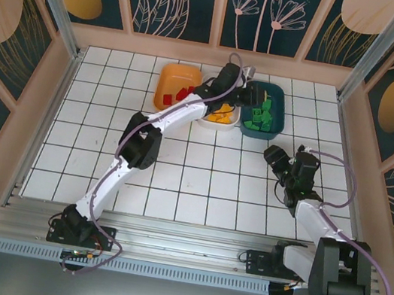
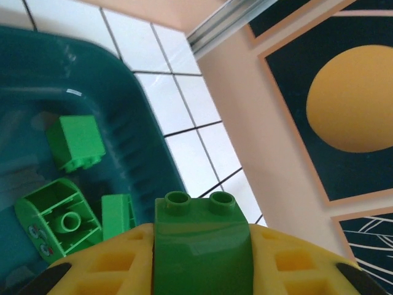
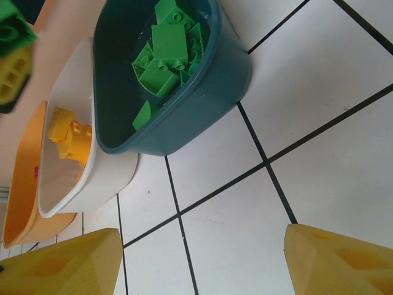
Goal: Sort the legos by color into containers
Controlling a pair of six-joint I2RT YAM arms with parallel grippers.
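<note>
The left gripper (image 2: 202,270) has its two yellow fingers (image 2: 107,270) pressed against either side of a green lego (image 2: 201,243), whose two round studs point away from the wrist, past the fingertips. Left of the jaws and a little beyond them lies the dark teal container (image 2: 141,135), holding a blocky lego (image 2: 77,142) farthest out, a rounded lego (image 2: 58,224) with its hollow underside toward the camera just beside the left finger, and a small lego (image 2: 116,215) between that and the held one, all green. Ahead and to the right of the jaws runs the white tiled floor (image 2: 196,147), and past it the peach wall (image 2: 245,104) with a dark panel bearing an orange disc (image 2: 353,98).
</note>
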